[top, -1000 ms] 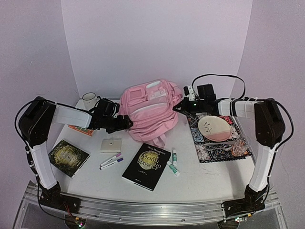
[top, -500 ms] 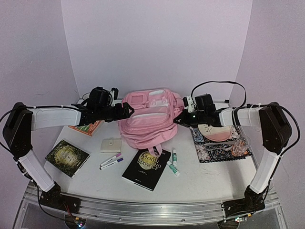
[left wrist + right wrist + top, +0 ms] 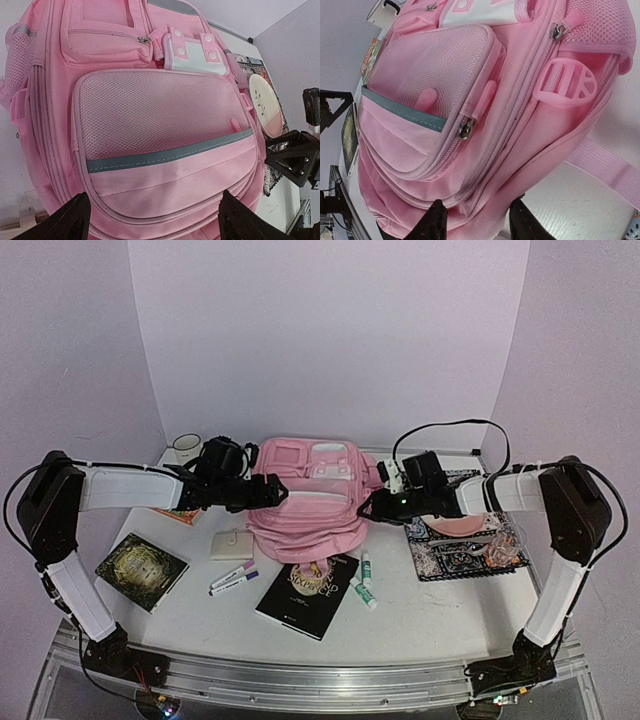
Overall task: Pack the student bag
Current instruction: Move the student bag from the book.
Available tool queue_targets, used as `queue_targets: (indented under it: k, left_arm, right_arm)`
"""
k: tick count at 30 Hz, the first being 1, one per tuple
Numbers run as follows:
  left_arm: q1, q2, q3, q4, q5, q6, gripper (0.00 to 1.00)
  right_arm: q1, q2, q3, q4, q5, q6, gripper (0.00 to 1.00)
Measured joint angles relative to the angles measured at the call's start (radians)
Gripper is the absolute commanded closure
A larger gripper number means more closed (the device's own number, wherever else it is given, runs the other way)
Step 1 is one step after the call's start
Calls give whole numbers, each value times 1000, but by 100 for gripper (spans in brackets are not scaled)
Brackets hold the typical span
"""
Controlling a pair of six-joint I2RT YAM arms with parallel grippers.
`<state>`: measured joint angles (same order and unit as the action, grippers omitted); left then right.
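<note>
The student bag [image 3: 305, 490] is a big pink backpack lying front-up at the back middle of the table, its lower edge over the top of a black book [image 3: 308, 590]. My left gripper [image 3: 272, 495] is at its left side. In the left wrist view that gripper [image 3: 155, 222] stands wide open, its fingers [image 3: 70, 220] astride the lower front pocket. My right gripper [image 3: 368, 510] is at the bag's right side. In the right wrist view its fingers [image 3: 432, 222] stand apart, and the gripper [image 3: 477, 222] has the bag's [image 3: 470, 100] edge fabric loose between them.
A patterned mat [image 3: 470, 555] with a plate [image 3: 455, 523] lies to the right. Two green markers [image 3: 364, 580], two more markers [image 3: 233, 578], a beige wallet [image 3: 232, 543], a dark book [image 3: 142, 569], an orange book [image 3: 175, 512] and a mug [image 3: 187, 448] lie around.
The bag swung from tilted to square and slid forward onto the black book. The right gripper's jaws have come apart. Both grippers moved lower and nearer the front with the bag.
</note>
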<state>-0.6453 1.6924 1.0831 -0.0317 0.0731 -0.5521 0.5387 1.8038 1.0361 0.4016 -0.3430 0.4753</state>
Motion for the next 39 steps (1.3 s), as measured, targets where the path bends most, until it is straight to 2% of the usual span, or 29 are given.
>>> queue_targets:
  k: [9, 15, 19, 28, 32, 37, 39]
  left_arm:
    - [0, -6, -50, -5, -30, 1, 10]
    - [0, -6, -62, -15, -46, 1, 10]
    - [0, -6, -63, -17, -50, 1, 10]
    - [0, 26, -63, -18, -50, 2, 11]
    - [0, 78, -61, -17, -48, 5, 11]
    - [0, 114, -35, -21, -47, 19, 11]
    - [0, 126, -23, -25, -47, 28, 11]
  right_arm:
    - [-111, 19, 155, -23, -28, -69, 41]
    - [-145, 178, 316, -18, -59, -78, 41]
    - [-143, 307, 383, -24, -86, -78, 45]
    - [-146, 458, 464, -37, -179, -71, 57]
    - [-146, 484, 492, -20, -224, -65, 72]
    - [-150, 495, 502, 0, -281, -44, 100]
    - [-150, 495, 502, 9, -294, -32, 100]
